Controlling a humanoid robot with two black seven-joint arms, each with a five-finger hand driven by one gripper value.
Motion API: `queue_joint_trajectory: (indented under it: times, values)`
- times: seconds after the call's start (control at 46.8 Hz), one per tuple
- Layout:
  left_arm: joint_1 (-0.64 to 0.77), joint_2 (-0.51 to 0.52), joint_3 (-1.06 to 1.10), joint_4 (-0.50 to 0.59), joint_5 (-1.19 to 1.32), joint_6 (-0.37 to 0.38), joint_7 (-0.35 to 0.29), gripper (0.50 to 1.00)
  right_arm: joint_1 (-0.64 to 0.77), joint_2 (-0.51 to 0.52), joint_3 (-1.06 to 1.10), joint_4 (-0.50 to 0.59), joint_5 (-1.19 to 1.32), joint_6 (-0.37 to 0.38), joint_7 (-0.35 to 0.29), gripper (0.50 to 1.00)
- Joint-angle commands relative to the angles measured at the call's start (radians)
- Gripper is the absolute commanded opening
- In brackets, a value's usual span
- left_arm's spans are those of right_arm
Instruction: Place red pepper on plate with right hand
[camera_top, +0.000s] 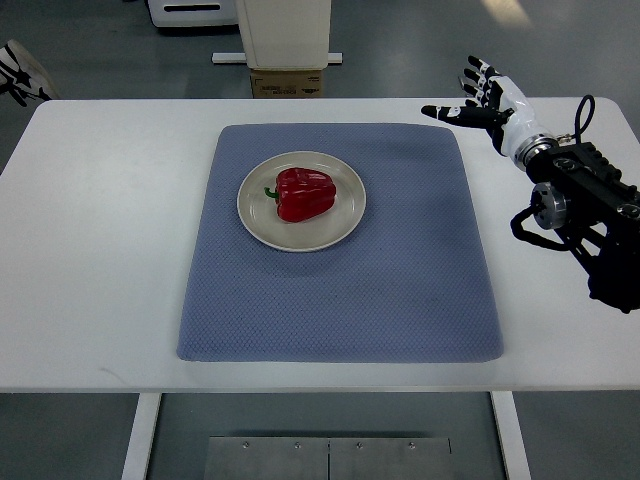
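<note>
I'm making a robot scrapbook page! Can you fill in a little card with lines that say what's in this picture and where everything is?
Pepper: shiny red bell pepper, lying on the plate
Plate: round cream plate, on the mat
Mat: blue-grey fabric mat, on the white table
Right hand: black-and-white robot hand, fingers spread, holding nothing, off the mat's far right corner
Left hand: not visible

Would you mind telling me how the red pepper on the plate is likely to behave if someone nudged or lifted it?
The red pepper lies on its side with rounded lobes, so a nudge would probably rock or roll it, though the plate rim may stop it. Its glossy skin suggests it could slip in the fingers. Peppers are usually hollow, so it is likely light for its size.
</note>
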Motion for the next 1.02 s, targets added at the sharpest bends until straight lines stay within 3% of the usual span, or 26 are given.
queue_joint_trajectory:
  times: [0.0,0.534,1.003]
  values:
    - [0.000,0.000,0.000,0.000,0.000,0.000,0.000,1.000,-0.019,-0.002,0.001,0.003,0.016,-0.003,0.000,1.000]
    - [0.000,0.000,0.000,0.000,0.000,0.000,0.000,1.000,-0.181,0.011,0.141,0.115,0.004,-0.002,0.068,1.000]
    - [0.000,0.000,0.000,0.000,0.000,0.000,0.000,1.000,-0.278,0.119,0.349,0.142,0.004,-0.002,0.071,1.000]
